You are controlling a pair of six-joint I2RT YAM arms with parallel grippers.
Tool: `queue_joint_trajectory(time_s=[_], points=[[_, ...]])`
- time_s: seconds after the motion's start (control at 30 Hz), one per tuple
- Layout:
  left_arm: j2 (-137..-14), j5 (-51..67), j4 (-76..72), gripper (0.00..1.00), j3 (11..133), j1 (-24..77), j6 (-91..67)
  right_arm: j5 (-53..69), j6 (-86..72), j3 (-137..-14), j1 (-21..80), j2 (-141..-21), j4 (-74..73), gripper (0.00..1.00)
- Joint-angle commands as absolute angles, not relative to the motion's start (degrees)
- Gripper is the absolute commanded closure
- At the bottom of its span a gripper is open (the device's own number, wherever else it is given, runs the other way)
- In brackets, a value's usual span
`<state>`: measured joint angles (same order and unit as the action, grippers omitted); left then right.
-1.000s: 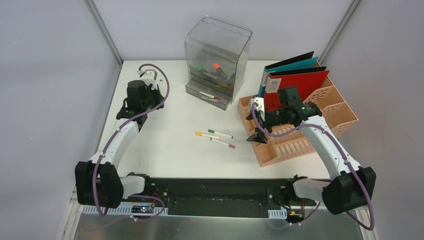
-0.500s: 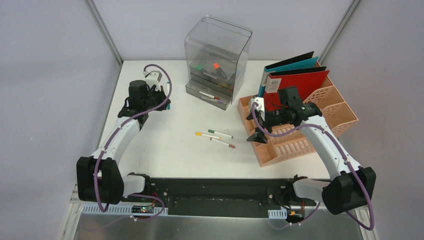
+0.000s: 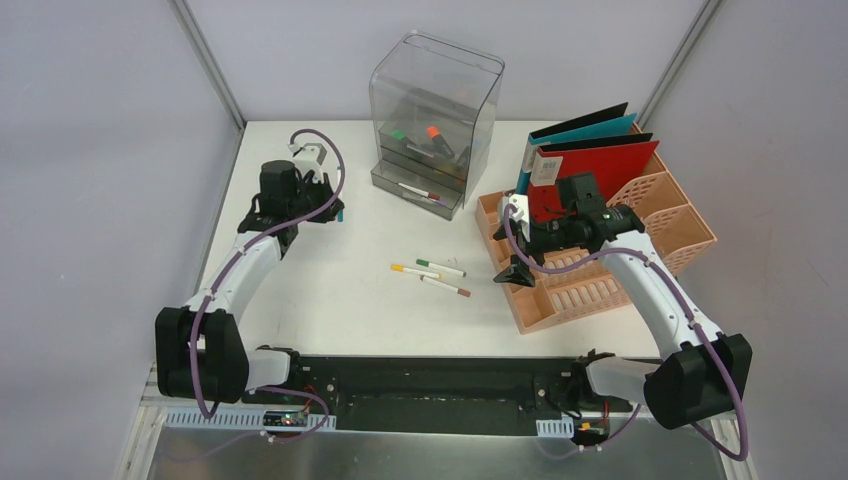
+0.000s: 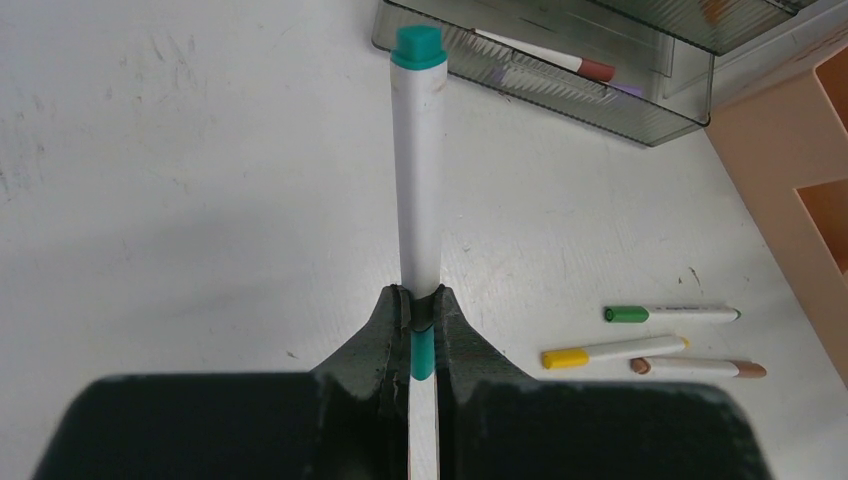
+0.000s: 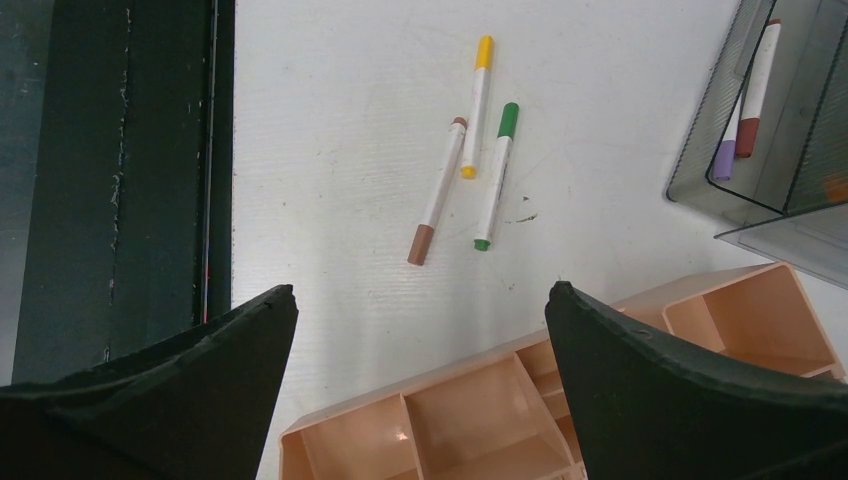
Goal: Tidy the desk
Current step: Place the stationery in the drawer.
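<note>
The white desk (image 3: 330, 300) carries three loose markers at its middle: green (image 3: 441, 267), yellow (image 3: 413, 271) and brown (image 3: 447, 287). My left gripper (image 3: 328, 208) is at the back left, shut on a white marker with a teal cap (image 4: 418, 180). The marker sticks out ahead of the fingers (image 4: 380, 330), above the desk, pointing at the back wall, left of the drawer box. My right gripper (image 3: 517, 270) is open and empty, over the near left corner of the peach rack (image 5: 470, 420). The three markers show ahead of it in the right wrist view (image 5: 497, 175).
A clear grey drawer box (image 3: 432, 110) stands at the back centre, with markers in its tray and drawers. The peach lattice rack (image 3: 610, 270) at the right holds a red binder (image 3: 600, 165) and a teal one. Grey walls frame the desk.
My left gripper has shifted a little to the right with the teal-capped marker, whose cap now shows past the wrist. The right arm has not moved.
</note>
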<state>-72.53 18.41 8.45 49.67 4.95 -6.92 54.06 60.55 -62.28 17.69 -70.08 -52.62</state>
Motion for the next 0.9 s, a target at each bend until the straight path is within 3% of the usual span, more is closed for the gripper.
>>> queue_joint_trajectory(time_s=[0.0,0.57,0.87], points=[[-73.2,19.8,6.6,1.00,51.8,5.5,-7.9,55.7,61.9,-64.1,17.3,-69.1,-51.8,0.01],[-74.9,20.6,7.0,1.00,52.8,5.4,-10.0,55.7,61.9,-64.0,17.1,-69.1,-51.7,0.01],[-80.5,30.0,-3.2,1.00,52.5,4.2,-38.5,55.3,61.9,-64.0,17.1,-69.3,-51.7,0.01]])
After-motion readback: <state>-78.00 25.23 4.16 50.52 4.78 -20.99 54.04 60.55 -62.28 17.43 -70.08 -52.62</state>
